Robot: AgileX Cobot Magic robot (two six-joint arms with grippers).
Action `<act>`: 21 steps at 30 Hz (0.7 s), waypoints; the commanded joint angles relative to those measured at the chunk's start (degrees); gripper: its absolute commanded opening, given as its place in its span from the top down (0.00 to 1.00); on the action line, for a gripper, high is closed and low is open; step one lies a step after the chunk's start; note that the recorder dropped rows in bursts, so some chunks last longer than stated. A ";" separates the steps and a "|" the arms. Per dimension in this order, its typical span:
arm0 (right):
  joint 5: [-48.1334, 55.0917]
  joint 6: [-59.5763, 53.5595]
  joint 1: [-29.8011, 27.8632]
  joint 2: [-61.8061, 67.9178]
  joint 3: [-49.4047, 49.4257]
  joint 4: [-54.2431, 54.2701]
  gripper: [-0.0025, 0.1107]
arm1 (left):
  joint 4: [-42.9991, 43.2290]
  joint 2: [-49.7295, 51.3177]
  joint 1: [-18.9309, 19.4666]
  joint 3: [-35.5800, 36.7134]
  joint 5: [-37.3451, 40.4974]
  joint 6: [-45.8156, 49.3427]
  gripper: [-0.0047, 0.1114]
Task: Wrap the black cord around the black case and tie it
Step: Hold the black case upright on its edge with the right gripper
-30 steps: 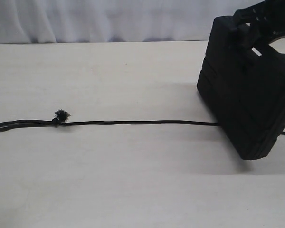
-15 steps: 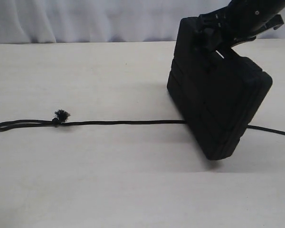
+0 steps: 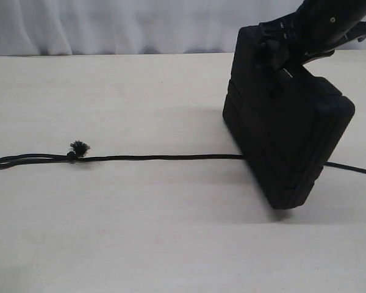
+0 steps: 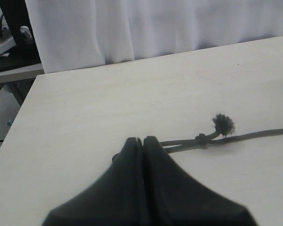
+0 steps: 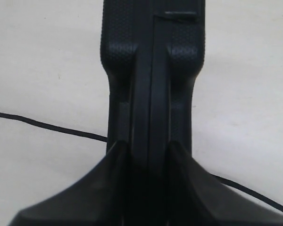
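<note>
I have wide bare table [image 3: 140,244] in front of and to the left of the case [image 3: 287,134]. The far edge meets a white curtain [image 3: 110,24], and the case stands near the right border of the exterior view. My right arm comes in from the upper right, and the right gripper [image 3: 274,54] is clamped on the case's top edge, a finger [image 5: 108,188] on each side of the seam. The case is tilted, one lower corner down toward the table; I cannot tell whether it touches. The cord [image 3: 158,158] lies straight across the table, passes under or behind the case and comes out on the right. Its looped end with the tufted knot [image 3: 79,148] lies far left, well apart from the case. My left gripper [image 4: 143,141] is pressed closed on nothing, held well above the table, short of that loop and near the table's left edge
</note>
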 commanded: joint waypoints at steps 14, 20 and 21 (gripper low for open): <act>-7.11 1.32 -0.14 -2.64 7.23 -1.93 0.94 | -0.42 -0.17 -0.54 0.19 -0.57 0.21 0.96; -3.72 1.32 -0.14 -2.76 7.23 -3.05 0.94 | 1.77 -0.17 -0.54 0.19 -3.70 0.21 0.96; -3.73 1.32 -0.14 -2.76 7.23 -3.36 0.94 | 1.32 -0.17 -0.54 0.19 -5.32 0.10 0.96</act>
